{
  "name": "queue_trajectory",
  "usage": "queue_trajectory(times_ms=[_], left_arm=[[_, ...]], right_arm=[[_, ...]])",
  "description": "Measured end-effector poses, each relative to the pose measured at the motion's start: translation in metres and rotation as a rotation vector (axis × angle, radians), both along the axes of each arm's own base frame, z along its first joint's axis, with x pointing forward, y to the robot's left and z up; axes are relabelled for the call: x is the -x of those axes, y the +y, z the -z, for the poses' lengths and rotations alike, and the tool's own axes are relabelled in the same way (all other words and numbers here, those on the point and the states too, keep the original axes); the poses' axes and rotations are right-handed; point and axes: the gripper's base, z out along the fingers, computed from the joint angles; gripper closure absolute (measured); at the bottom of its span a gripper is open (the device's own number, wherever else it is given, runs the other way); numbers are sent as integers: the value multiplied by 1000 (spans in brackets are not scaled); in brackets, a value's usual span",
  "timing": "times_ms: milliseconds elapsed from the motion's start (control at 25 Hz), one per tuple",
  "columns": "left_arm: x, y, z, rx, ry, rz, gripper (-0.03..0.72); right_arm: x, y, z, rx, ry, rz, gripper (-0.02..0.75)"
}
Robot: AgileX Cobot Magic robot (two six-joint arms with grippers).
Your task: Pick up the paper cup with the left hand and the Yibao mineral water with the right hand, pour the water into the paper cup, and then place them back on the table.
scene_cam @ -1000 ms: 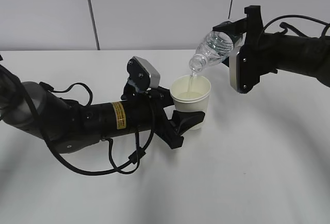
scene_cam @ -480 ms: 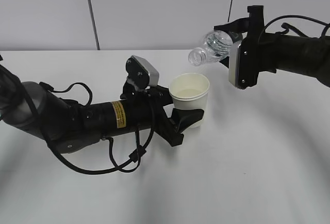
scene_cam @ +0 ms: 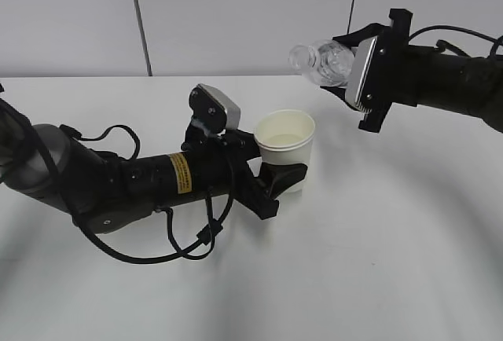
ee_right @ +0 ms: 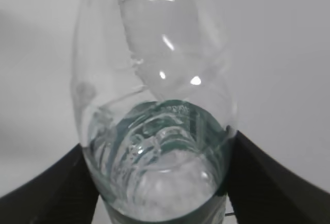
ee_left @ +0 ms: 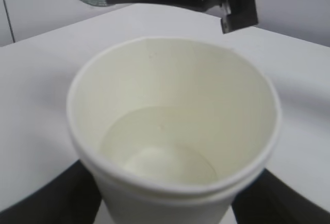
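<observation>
The white paper cup [scene_cam: 284, 146] is held upright just above the white table [scene_cam: 377, 247] by my left gripper [scene_cam: 281, 177], which is shut on its lower part. In the left wrist view the cup [ee_left: 172, 131] holds a shallow pool of water. My right gripper [scene_cam: 351, 64] is shut on the Yibao mineral water bottle [scene_cam: 321, 60], which lies nearly level up and to the right of the cup, neck pointing left. No water runs from it. In the right wrist view the bottle [ee_right: 154, 131] fills the space between the dark fingers [ee_right: 268, 177].
The left arm [scene_cam: 118, 188] with its yellow sticker and loose black cables lies low across the left of the table. A grey wall with a dark vertical seam [scene_cam: 138, 19] stands behind.
The pouring has stopped. My right gripper has tipped the bottle's neck back from pointing down into the cup to about level. The cup has barely moved.
</observation>
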Motion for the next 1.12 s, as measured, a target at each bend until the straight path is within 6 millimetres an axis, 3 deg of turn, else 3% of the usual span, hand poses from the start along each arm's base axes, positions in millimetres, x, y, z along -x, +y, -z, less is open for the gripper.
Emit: queue_trajectory(times_ms=[640,1120], left_arm=[[-7,5,3,-34,18,-86,237],[-29,37,3,-29,22,-194,237]], right_arm=[[-2,-3,1,-387,247,154,230],[-2,-5,3,-532,359,227,230]])
